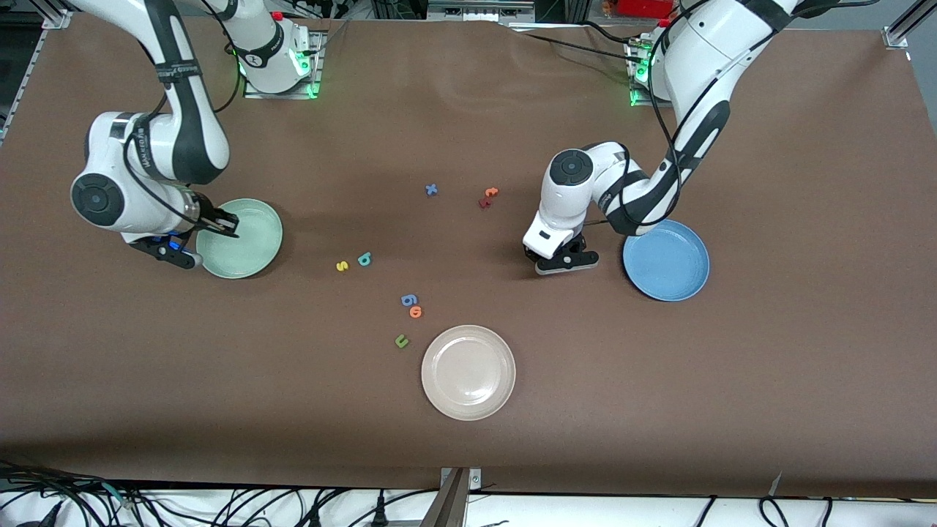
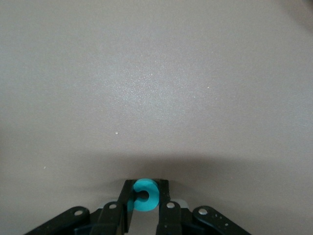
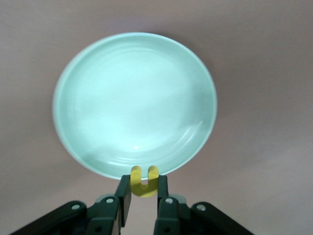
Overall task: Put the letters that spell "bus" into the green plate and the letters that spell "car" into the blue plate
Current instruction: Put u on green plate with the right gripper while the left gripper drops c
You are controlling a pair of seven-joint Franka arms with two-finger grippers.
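Front view: while the right gripper point(image 1: 219, 222) hangs over the rim of the green plate point(image 1: 252, 241) nearest the right arm's end of the table, the left gripper point(image 1: 562, 262) is low over bare cloth just beside the blue plate point(image 1: 670, 263).
Loose letters, front view: yellow "s" point(image 1: 342, 266) and teal "b" point(image 1: 364, 258) lie side by side on the cloth between the two grippers, well apart from both sets of fingers; both plates look empty.
Other things, front view: blue "g" point(image 1: 409, 299), orange "o" point(image 1: 416, 312), green "u" point(image 1: 401, 340) and a white plate point(image 1: 468, 372) sit nearer the camera; a blue "x" point(image 1: 432, 189) and an orange "t" point(image 1: 490, 192) lie farther off.
Left wrist view: fingers point(image 2: 164, 196) are clamped on the teal "c" point(image 2: 144, 194), which sits right between the tips, with plain cloth under it.
Right wrist view: fingers point(image 3: 123, 192) pinch the yellow "u" point(image 3: 144, 182) by its curved base, prongs pointing out past the tips toward the plate, which lies just ahead of them.
Handling, judged: foam letters look very light and soft, so they should squash a little and may cling to a pad on release.
Where to hold, judged: across the flat faces or a thick stroke, centred between the tips.
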